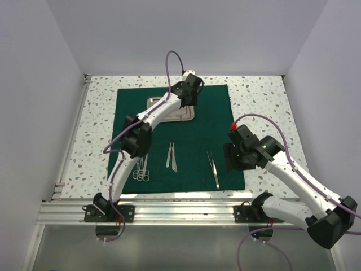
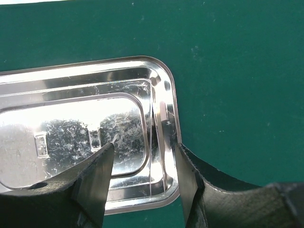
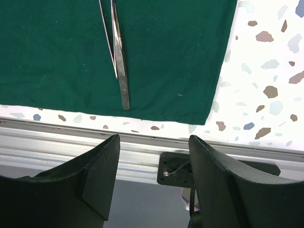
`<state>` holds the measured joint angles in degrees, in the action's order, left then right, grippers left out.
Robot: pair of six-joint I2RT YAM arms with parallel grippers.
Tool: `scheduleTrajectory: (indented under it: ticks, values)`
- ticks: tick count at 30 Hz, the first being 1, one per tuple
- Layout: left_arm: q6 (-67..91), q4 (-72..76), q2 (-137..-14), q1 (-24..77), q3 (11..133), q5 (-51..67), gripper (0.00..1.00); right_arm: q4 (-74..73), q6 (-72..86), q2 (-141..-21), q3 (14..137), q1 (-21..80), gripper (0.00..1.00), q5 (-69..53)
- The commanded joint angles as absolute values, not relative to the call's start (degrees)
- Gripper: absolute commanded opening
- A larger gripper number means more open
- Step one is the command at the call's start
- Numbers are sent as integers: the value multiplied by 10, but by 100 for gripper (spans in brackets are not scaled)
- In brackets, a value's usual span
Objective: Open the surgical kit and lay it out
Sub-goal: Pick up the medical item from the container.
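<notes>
The dark green cloth [image 1: 197, 135] lies spread flat on the table. The shiny steel tray [image 1: 181, 116] sits on its far part, partly under my left arm. My left gripper [image 1: 189, 103] is open, and its jaws straddle the tray's right end [image 2: 71, 123]: one finger is over the tray floor, the other outside the rim [image 2: 145, 166]. Ring-handled scissors and forceps [image 1: 141, 173] lie at the cloth's near left. Two slim tweezers [image 1: 171, 156] lie mid-cloth. Another pair of tweezers [image 1: 213, 168] lies near right and also shows in the right wrist view [image 3: 121, 61]. My right gripper [image 1: 232, 160] is open and empty [image 3: 154, 156] above the cloth's near right corner.
The speckled tabletop [image 1: 259, 101] surrounds the cloth. An aluminium rail [image 1: 186, 212] runs along the near edge, with the arm bases bolted to it. White walls enclose the left, back and right sides. Purple cables loop above both arms.
</notes>
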<state>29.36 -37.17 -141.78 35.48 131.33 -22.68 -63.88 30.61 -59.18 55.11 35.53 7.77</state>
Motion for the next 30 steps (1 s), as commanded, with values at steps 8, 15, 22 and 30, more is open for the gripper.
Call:
scheduleTrajectory:
  ticks: [8,15,22,30]
  values:
    - [293,-384,-1453,353,1309,-236,57,-642,305,-588,571,355,64,75]
    - [292,-388,-1463,353,1291,-239,57,-642,304,-592,571,355,63,76]
    - [288,-403,-1486,354,1290,-221,46,-639,306,-594,572,354,63,77]
    - [289,-406,-1481,354,1245,-187,0,-635,304,-599,572,354,63,76]
